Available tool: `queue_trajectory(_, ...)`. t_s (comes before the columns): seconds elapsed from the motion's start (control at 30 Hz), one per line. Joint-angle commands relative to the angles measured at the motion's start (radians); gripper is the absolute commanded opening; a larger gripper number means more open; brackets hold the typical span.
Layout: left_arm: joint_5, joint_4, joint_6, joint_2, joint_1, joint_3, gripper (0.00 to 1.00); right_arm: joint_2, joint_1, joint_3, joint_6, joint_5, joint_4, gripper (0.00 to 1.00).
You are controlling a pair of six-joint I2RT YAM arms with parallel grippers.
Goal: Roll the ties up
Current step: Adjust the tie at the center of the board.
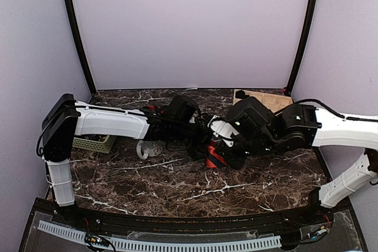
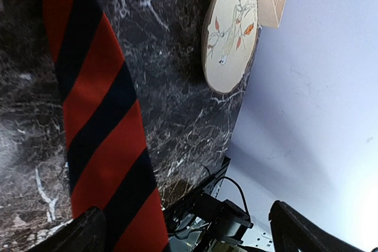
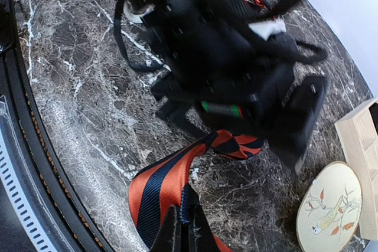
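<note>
Tie (image 1: 215, 156) with bold red and black diagonal stripes, bunched at the middle of a dark marble table (image 1: 147, 187) where both arms meet. Right gripper (image 3: 182, 231) has its fingers pressed together on a fold of the tie, which rises from the marble up to them. Left gripper (image 2: 189, 231) is spread wide with nothing in its grasp; a flat length of the tie hangs in the air between its fingers, close to one of them. Round disc (image 2: 230, 30) painted with a flowering sprig lies near the table's edge, just beside a pale wooden box (image 1: 263, 100). Green basket (image 1: 94, 143) sits at the left, beside the left arm.
</note>
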Motion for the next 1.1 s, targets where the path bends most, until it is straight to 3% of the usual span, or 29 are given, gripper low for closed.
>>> queue_trajectory(0.0, 0.071, 0.133, -0.078, 0.017, -0.026, -0.018, 0.99, 0.044, 0.065, 0.080, -0.045, 0.068, -0.030, 0.00)
queue_trajectory(0.1, 0.094, 0.208, -0.110, 0.030, -0.034, -0.056, 0.95, 0.046, 0.114, 0.103, -0.035, 0.084, -0.041, 0.00)
queue_trajectory(0.2, 0.093, 0.216, -0.111, 0.036, -0.036, -0.058, 0.68, 0.045, 0.157, 0.132, -0.010, 0.086, -0.071, 0.00)
queue_trajectory(0.3, 0.078, 0.219, -0.091, 0.048, -0.036, -0.043, 0.53, 0.044, 0.207, 0.148, 0.016, 0.078, -0.092, 0.00)
queue_trajectory(0.4, 0.084, 0.265, -0.099, 0.075, -0.036, -0.033, 0.24, 0.048, 0.242, 0.140, 0.042, 0.060, -0.106, 0.00)
queue_trajectory(0.5, 0.074, 0.313, -0.106, 0.087, -0.033, -0.045, 0.01, 0.041, 0.260, 0.122, 0.064, 0.046, -0.119, 0.00)
queue_trajectory(0.67, 0.019, 0.347, -0.062, 0.065, 0.005, -0.064, 0.00, -0.015, 0.270, 0.085, 0.127, 0.031, -0.137, 0.00)
queue_trajectory(0.77, -0.020, 0.166, 0.161, 0.030, 0.040, 0.018, 0.00, -0.053, 0.270, 0.051, 0.175, 0.039, -0.135, 0.00)
queue_trajectory(0.83, -0.061, 0.046, 0.351, -0.011, 0.052, 0.057, 0.22, -0.081, 0.270, 0.031, 0.209, 0.043, -0.135, 0.00)
queue_trajectory(0.9, -0.087, -0.090, 0.523, -0.041, 0.068, 0.100, 0.53, -0.115, 0.270, 0.014, 0.250, 0.050, -0.151, 0.00)
queue_trajectory(0.93, -0.112, -0.188, 0.604, -0.041, 0.076, 0.139, 0.63, -0.134, 0.270, 0.003, 0.269, 0.054, -0.157, 0.00)
queue_trajectory(1.07, -0.192, -0.563, 0.948, 0.019, 0.087, 0.346, 0.67, -0.175, 0.267, -0.022, 0.305, 0.064, -0.161, 0.00)
